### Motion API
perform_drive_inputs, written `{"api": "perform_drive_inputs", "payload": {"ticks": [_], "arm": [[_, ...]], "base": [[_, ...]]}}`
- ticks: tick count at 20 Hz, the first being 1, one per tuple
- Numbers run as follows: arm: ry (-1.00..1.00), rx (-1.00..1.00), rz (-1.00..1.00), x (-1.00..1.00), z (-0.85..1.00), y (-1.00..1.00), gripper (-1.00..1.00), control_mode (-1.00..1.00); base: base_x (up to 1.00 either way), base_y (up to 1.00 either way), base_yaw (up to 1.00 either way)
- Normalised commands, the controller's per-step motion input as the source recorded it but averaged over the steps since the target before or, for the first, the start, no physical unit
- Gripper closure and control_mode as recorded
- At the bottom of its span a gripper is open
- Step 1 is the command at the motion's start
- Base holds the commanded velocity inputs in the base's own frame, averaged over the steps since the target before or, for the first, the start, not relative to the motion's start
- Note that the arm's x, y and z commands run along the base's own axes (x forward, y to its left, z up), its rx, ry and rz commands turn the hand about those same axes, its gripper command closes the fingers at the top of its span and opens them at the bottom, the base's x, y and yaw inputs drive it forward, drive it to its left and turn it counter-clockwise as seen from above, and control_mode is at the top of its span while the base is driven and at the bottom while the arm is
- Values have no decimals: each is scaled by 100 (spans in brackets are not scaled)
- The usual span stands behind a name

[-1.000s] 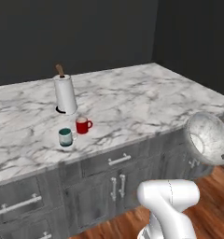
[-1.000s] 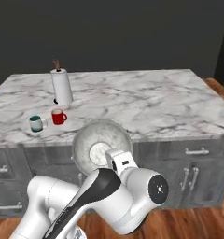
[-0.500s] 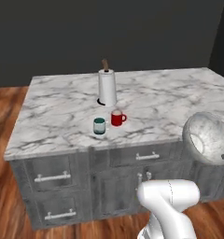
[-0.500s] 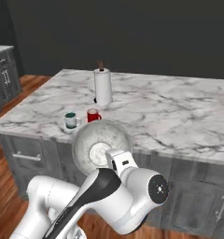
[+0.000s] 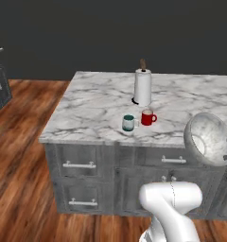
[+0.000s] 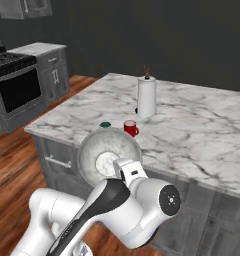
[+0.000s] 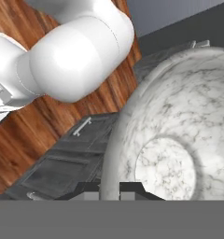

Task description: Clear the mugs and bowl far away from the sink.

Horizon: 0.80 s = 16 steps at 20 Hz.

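The speckled white-grey bowl (image 5: pixel 209 139) hangs tilted in the air in front of the island's drawers, clear of the counter. My gripper (image 7: pixel 109 191) is shut on its rim, which passes between the fingertips in the hand view, with the bowl's inside (image 7: pixel 179 135) facing the camera. The bowl (image 6: pixel 109 155) also covers most of one mug in the right base view. On the marble counter (image 5: pixel 96 106) the red mug (image 5: pixel 147 117) and the pale grey mug with teal inside (image 5: pixel 129 123) stand side by side near the front edge. The sink is out of view.
A paper towel roll (image 5: pixel 143 87) stands upright on the island behind the mugs. Grey drawers with handles (image 5: pixel 80 165) line the island's front. A stove (image 6: pixel 17 87) and cabinets stand to the left, across wooden floor (image 5: pixel 16 156).
The whole picture has shifted: the base has turned to the left, so the counter and mugs now sit further right. The bowl stays in the gripper.
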Motion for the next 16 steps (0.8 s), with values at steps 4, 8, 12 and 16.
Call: {"api": "perform_drive_inputs", "payload": {"ticks": [4,8,12,16], "arm": [[0,0,0,0,0,0,100,100],[0,0,0,0,0,0,100,100],[0,0,0,0,0,0,100,100],[0,0,0,0,0,0,100,100]], "base": [[-14,-52,12],[-17,-79,0],[-23,-78,0],[-5,-43,-3]]}}
